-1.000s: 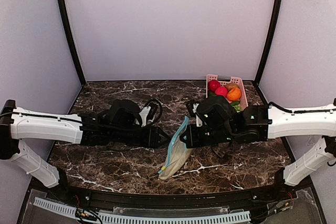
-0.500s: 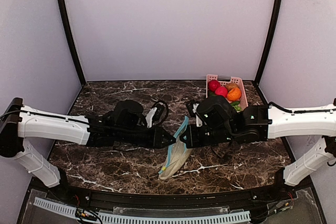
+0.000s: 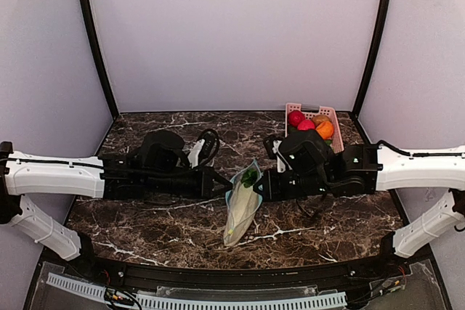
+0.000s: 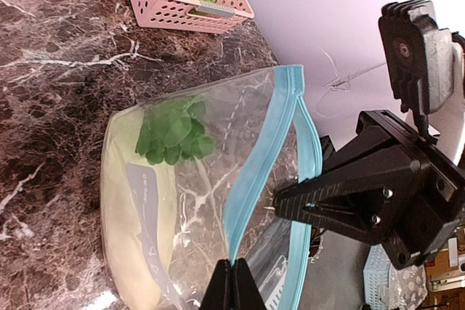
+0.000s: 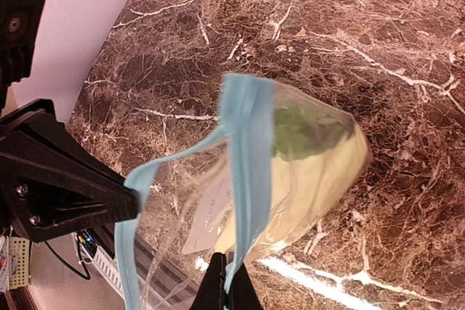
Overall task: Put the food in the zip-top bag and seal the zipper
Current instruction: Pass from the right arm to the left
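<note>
From above, the left gripper point(image 3: 221, 183) has just clamped onto the zip-top bag point(image 3: 243, 205), which a second ago hung from the right gripper point(image 3: 259, 188) alone. Slung between the arms over the marble table point(image 3: 145, 128), it looks ready for more food. Left wrist: both grippers pinch the teal zipper point(image 4: 254, 172), which gapes above the leafy green vegetable point(image 4: 174, 132) and pale gourd point(image 4: 127, 208). Right wrist: the clear film sags, crinkled.

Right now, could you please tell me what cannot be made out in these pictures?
Top view: the right arm covers the pink basket's near end.
Left wrist view: the bottom edge cuts off the left gripper behind its pinch on the zipper, and the zip-top bag's lower end.
Right wrist view: crinkled plastic blurs whatever lies beside the gourd and leafy vegetable.
</note>
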You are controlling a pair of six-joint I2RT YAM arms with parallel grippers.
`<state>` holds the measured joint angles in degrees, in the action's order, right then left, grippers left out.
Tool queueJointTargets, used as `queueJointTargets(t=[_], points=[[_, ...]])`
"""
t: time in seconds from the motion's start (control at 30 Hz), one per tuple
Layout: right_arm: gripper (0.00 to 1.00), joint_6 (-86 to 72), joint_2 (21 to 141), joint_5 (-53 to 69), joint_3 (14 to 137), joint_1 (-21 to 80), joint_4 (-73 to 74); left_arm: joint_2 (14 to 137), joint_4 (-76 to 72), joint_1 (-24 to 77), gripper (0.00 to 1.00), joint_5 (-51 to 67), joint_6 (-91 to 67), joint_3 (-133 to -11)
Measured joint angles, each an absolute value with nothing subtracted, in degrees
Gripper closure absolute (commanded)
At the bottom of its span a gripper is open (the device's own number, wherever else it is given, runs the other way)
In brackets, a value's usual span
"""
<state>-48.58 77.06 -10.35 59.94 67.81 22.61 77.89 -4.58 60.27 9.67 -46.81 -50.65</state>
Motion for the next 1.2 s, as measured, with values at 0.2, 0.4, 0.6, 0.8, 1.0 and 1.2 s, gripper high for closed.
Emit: queueJointTargets(t=[0.2,0.4,0.6,0.8,1.0,1.2], points=[[1.0,-48.6,74.7,-10.3,58.7,65.8,23.4,74.7,0.6,60.3,0.99,6.1,-45.0,-51.6],[1.0,-48.6,74.2,-10.1,58.7,65.0,24.3,75.4,6.0,60.3,0.99,2.9,-43.1,-53.6],[0.75,-48.3,73.4,-9.8,58.5,64.0,26.3,75.2,8.9,60.3,0.99,-1.2,-42.2,-53.9],[0.3,-44.7,72.1,-10.0,60.0,63.4,31.0,74.5,11.0,60.4,0.99,-3.0,-42.1,-53.9],[0.25,-39.5,68.5,-13.6,67.3,61.0,38.1,71.5,11.2,59.3,0.99,-4.1,-42.0,-52.1],[0.27,-33.6,68.6,-13.2,68.0,47.2,41.5,70.3,10.7,57.1,0.99,-2.6,-42.0,-50.4]])
